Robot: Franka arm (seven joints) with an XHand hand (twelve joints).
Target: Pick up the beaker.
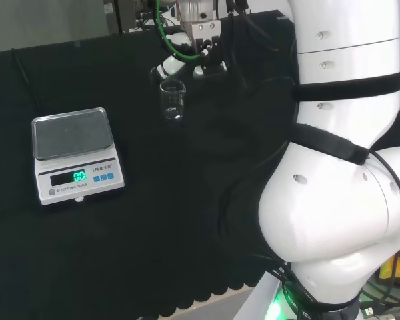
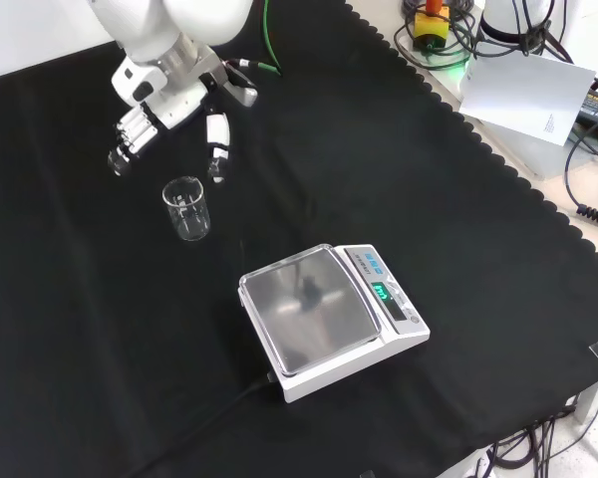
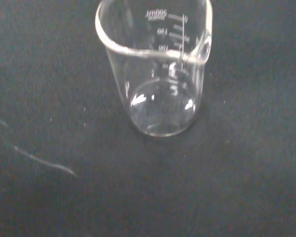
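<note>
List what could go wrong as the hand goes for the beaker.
1. The beaker stands upright, apart from the hand, whose fingers hang spread just beyond it. A finger landing on the rim might tip it.
2. It is clear, smooth and looks empty in the wrist view, so it could slide on the cloth or slip as the fingers close.
3. If knocked over, it might roll towards the scale.

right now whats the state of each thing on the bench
beaker: upright on the black cloth, empty, not held
hand: open, fingers relaxed, just beyond the beaker in the front view, not touching it
scale: switched on, display lit green, pan bare
</note>
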